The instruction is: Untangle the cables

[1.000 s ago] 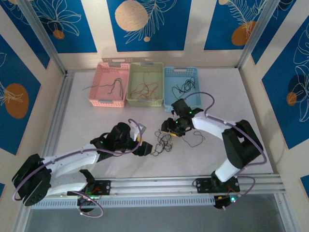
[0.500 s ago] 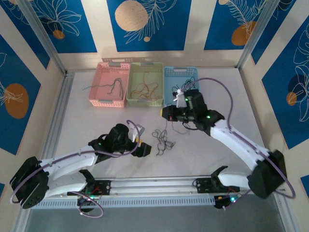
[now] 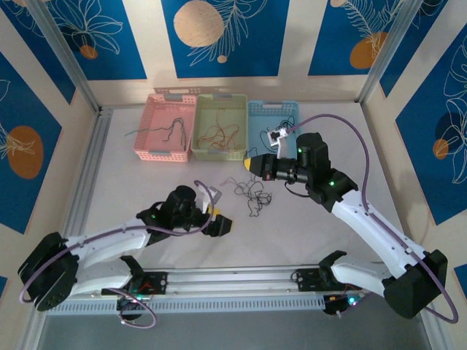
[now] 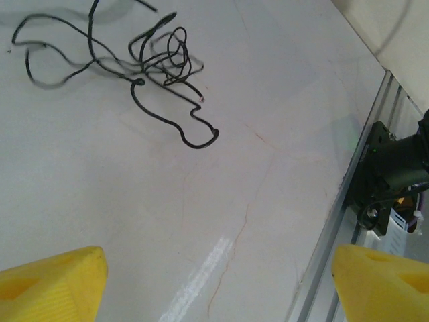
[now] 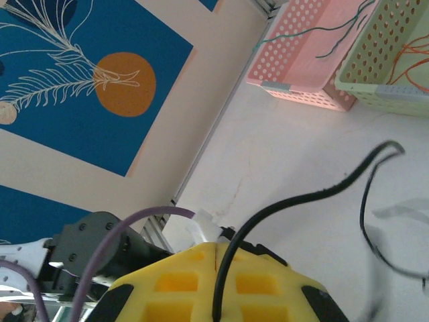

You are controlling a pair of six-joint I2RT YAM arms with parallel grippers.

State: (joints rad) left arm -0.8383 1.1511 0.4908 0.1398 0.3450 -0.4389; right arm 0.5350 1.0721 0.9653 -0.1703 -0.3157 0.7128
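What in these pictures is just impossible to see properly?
- Top view: the tangle of cables is too small to count its strands.
- Left wrist view: the same tangle runs off the top edge.
- Right wrist view: the black cable pinched in the shut right gripper blurs toward the right edge, its end cut off.
- Top view: the right arm covers part of the blue basket.

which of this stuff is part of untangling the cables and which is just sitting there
In the job:
- cable tangle on the table
- black cable pinched in the right gripper
- left gripper, open near the tangle

Sitting by:
- pink basket, green basket, blue basket, with wires already in them
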